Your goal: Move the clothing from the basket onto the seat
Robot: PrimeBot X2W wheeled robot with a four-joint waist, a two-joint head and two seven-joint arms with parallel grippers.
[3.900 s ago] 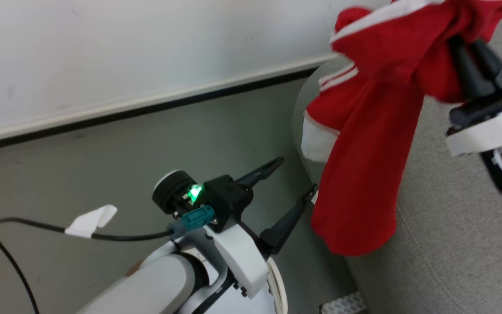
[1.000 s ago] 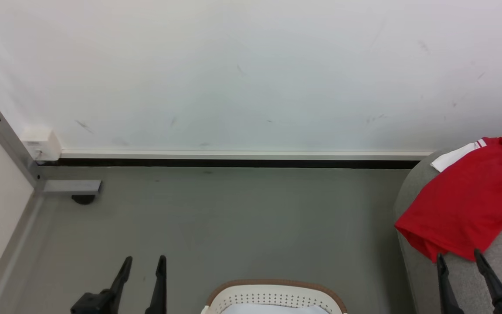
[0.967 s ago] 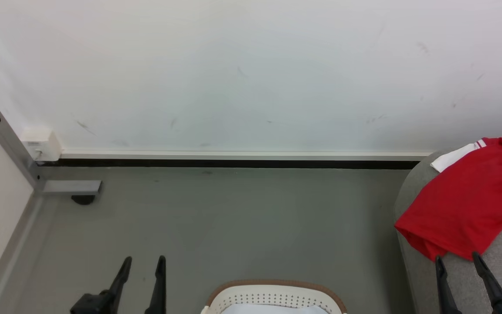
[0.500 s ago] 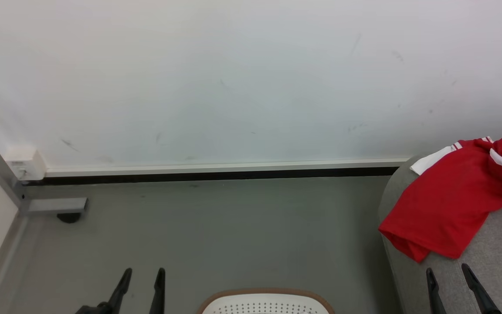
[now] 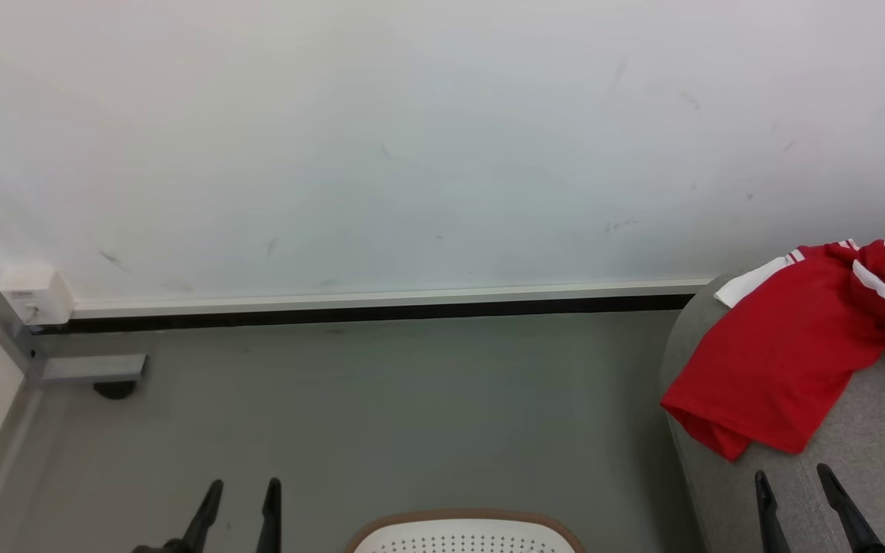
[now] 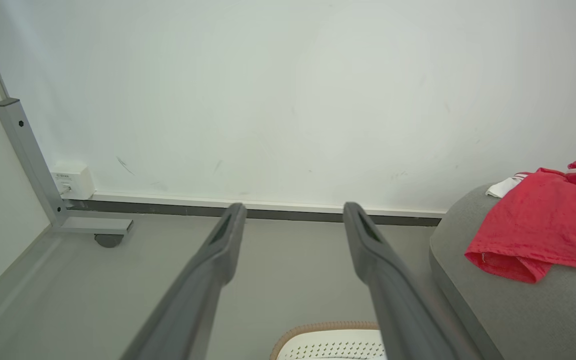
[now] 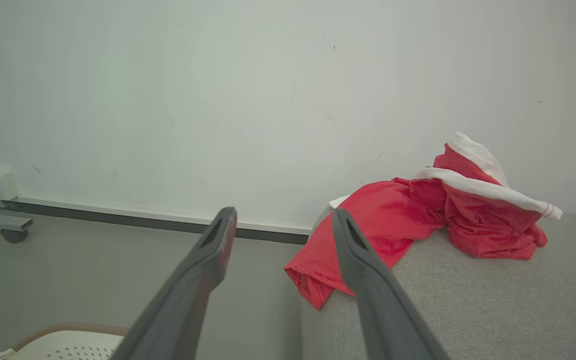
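Left hand (image 5: 244,485) and right hand (image 5: 790,472) are open, empty; clothing (image 5: 780,369) lies over the seat (image 5: 873,461) corner, basket (image 5: 465,531) contents hidden, likely done

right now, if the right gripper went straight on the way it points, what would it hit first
Probably the white wall ahead of the right gripper; depth is unclear.

The left end effector (image 6: 293,212) hangs empty over the grey floor (image 6: 68,290), fingers parted. Red clothing (image 6: 538,235) drapes over the rounded edge of the seat (image 6: 518,315). The basket (image 6: 318,328) shows just its rim at the bottom.
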